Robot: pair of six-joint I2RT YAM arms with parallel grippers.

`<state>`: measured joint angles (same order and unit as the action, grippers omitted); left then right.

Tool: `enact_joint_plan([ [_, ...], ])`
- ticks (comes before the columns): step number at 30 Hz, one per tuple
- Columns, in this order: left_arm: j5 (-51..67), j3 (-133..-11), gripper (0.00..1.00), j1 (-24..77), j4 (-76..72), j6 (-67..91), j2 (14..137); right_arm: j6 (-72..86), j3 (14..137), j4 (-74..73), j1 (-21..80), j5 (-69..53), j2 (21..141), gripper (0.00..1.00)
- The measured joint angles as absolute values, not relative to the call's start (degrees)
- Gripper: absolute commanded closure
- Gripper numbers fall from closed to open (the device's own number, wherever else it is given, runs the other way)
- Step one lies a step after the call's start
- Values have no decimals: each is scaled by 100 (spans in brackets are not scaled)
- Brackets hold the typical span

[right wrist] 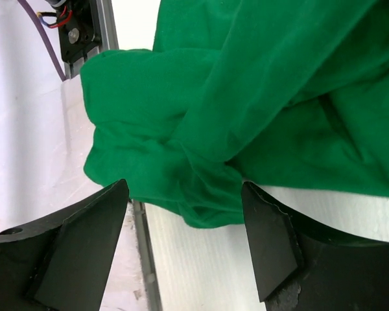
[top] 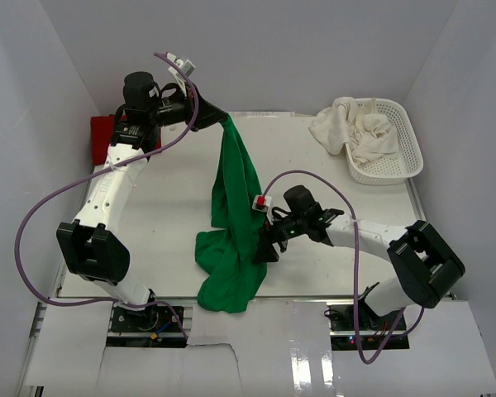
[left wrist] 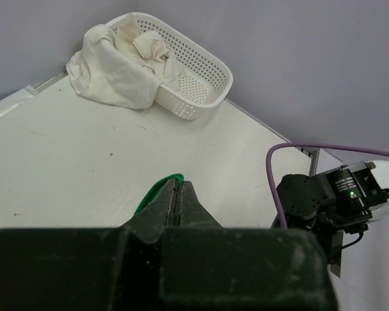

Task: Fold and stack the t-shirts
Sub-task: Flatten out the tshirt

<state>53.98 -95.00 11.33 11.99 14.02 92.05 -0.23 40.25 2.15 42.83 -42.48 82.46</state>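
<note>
A bright green t-shirt [top: 233, 211] hangs from my left gripper [top: 223, 120], which is shut on its top edge and holds it high over the table's back. Its lower part lies bunched on the table and over the front edge. In the left wrist view a green sliver [left wrist: 157, 188] shows beside the closed fingertips [left wrist: 176, 186]. My right gripper [top: 263, 250] is open, right beside the shirt's lower part; in the right wrist view the green cloth [right wrist: 246, 103] fills the space ahead of the open gripper [right wrist: 185, 207]. A red t-shirt [top: 102, 139] lies at the far left. Cream-white shirts [top: 357, 128] sit in the basket.
A white plastic mesh basket [top: 401, 157] stands at the back right corner, cream cloth spilling over its left rim; it also shows in the left wrist view [left wrist: 207, 78]. Grey walls enclose the table on three sides. Purple cables loop off both arms.
</note>
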Motion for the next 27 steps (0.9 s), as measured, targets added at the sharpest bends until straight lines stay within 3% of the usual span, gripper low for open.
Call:
enact_joint_plan([
  [10, 5446, -9500, 100, 1129, 1203, 1402, 9205, -502, 4508, 554, 4283, -4307, 9131, 29],
  [11, 5446, -9500, 100, 1127, 1203, 1400, 9205, -519, 4554, 567, 4283, -4320, 9209, 35],
  [12, 5446, -9500, 100, 1125, 1203, 1400, 9205, -548, 4624, 576, 4283, -4344, 9301, 57],
  [15, 5443, -9500, 100, 1111, 1210, 1398, 9205, -668, 4936, 469, 4281, -4405, 9607, 92],
  [27, 4233, -9498, 100, 558, 1699, 1350, 9203, -567, 5011, -128, 3848, -4106, 9174, 92],
])
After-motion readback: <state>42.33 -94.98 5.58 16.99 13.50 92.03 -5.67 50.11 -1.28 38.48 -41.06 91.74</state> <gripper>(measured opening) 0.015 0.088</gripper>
